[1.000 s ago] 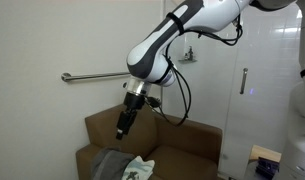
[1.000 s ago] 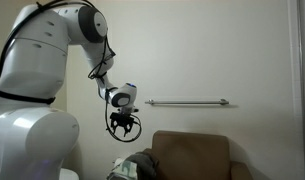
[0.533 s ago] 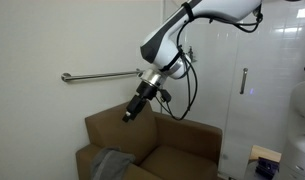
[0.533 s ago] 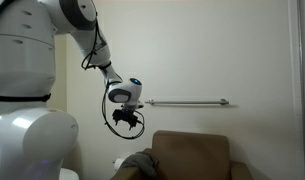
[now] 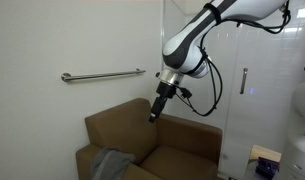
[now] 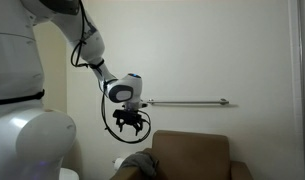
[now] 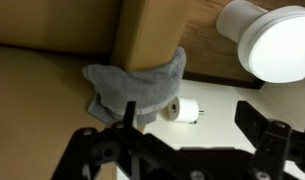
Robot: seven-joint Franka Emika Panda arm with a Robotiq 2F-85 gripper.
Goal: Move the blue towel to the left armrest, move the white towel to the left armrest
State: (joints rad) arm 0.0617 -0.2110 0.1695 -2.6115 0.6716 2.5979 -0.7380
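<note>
Your end effector (image 7: 177, 152) hangs in the air with nothing in it, and its black fingers (image 7: 90, 150) are spread wide apart. Below it, in the wrist view, a dull gray soft cloth (image 7: 132, 85) is draped over the end of the broad rounded brown upholstered armrest (image 7: 147, 35), its lower edge reaching the tan upholstery (image 7: 32, 95). A small white cylindrical object (image 7: 184, 110) is mounted on the wall just beside the cloth. A large white rounded shape (image 7: 277, 40) fills the upper right corner.

In an exterior view the gray cloth (image 5: 112, 163) lies on the armrest (image 5: 87, 157) at the near end of the brown couch (image 5: 182, 145), and the end effector (image 5: 154, 112) is above the seat, level with the top of the backrest. You cannot make out the blue towel or the white towel in any view.

Behind the couch, a horizontal metal grab bar (image 5: 102, 75) is fixed to the pale wall (image 5: 52, 40). Beside the couch stands a glass door with an upright handle (image 5: 243, 80).
</note>
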